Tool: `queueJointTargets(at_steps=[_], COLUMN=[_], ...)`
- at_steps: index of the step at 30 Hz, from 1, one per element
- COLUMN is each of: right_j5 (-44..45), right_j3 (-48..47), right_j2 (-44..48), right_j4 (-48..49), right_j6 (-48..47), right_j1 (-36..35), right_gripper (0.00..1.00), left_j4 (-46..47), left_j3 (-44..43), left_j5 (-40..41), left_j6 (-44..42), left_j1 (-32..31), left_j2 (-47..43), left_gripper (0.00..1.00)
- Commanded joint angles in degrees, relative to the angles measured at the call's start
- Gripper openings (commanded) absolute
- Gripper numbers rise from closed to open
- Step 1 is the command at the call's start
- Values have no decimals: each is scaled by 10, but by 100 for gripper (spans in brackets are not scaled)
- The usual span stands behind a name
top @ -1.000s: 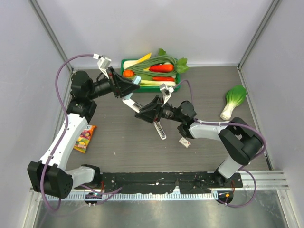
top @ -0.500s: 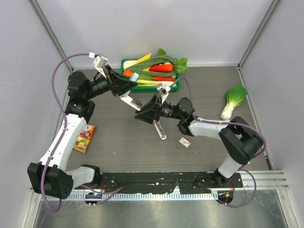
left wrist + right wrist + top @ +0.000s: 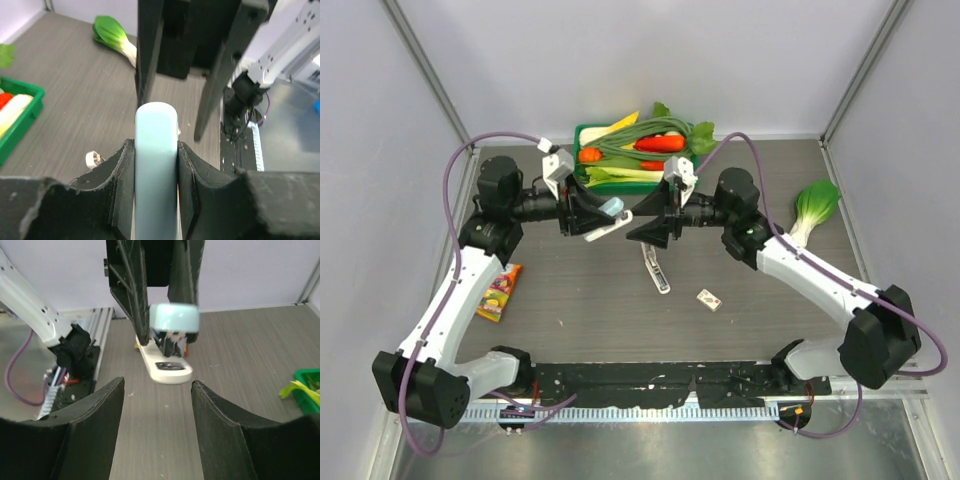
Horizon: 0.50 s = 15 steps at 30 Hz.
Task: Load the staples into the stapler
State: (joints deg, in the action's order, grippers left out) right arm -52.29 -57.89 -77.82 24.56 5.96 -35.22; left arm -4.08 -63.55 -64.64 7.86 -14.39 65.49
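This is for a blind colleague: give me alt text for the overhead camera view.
The left gripper holds a pale blue and white plastic stapler above a grey wood-grain table, facing the open right gripper. A small flat whitish staple box lies nearer the arm bases; a green tray of vegetables sits at the far edge.

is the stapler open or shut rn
Open. The stapler, clamped in the left end effector, has its blue top lifted clear of the white base.
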Motion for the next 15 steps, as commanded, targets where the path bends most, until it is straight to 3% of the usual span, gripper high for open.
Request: queueJointTargets(at_steps=[1,5,15], right_j5=[-36,-53,-45], right_j3=[-61,-82,-6], right_j2=[32,31,13], right_j4=[-167,-196,-99], right_j6=[-142,-149,-97], right_j1=[27,28,1], right_gripper=[61,59,56], left_j4=[-173,-251,-254], left_j3=[-41,-50,-43], left_j5=[-32,-14,3], left_j6=[-194,-249,-255], left_j1=[-21,-40,-60], left_j2=[-15,-15,-13], left_gripper=[0,0,0])
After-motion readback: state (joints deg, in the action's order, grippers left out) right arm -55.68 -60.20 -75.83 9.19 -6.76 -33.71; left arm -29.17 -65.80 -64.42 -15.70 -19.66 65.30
